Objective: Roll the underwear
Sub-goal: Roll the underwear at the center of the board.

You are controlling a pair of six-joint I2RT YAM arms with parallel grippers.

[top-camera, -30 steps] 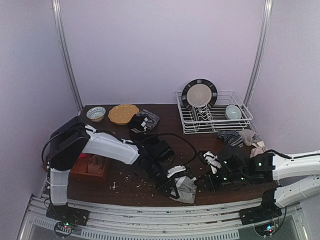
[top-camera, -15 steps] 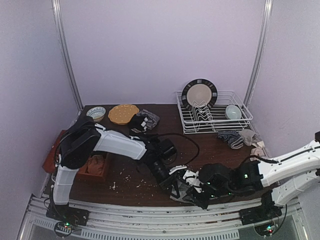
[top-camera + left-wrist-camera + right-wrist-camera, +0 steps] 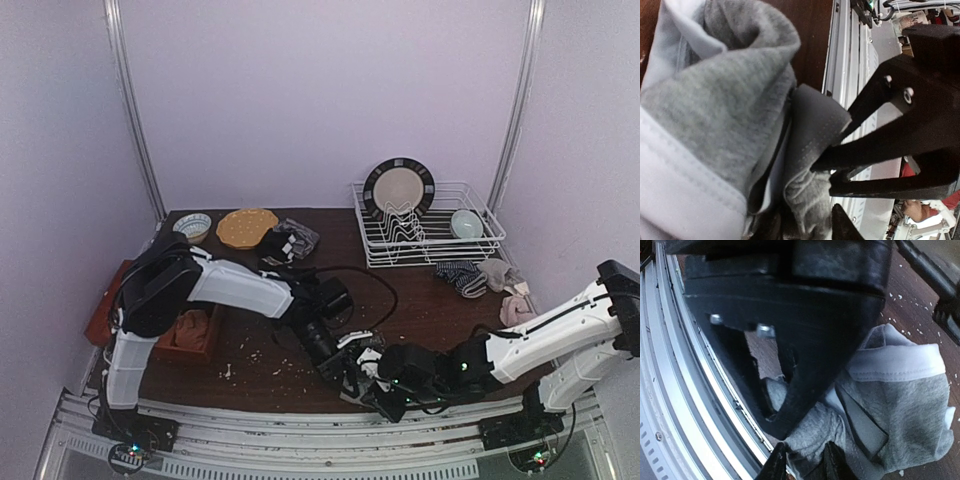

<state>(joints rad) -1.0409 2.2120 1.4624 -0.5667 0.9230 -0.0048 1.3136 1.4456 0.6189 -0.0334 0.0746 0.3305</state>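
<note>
Clamped on the grey underwear (image 3: 715,100) with left gripper (image 3: 802,227) and right gripper (image 3: 805,462), just beside the front rail (image 3: 300,418). Roll slowly, keeping folds snug.

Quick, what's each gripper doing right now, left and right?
Left gripper: closed, pinching a fold of the grey underwear.
Right gripper: closed on the same grey underwear.

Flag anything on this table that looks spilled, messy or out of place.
Pale crumbs are scattered over the near left of the dark table, like a spill. The grey underwear lies bunched at the near edge, not rolled. A striped sock and pale cloths sit heaped beside the dish rack.
</note>
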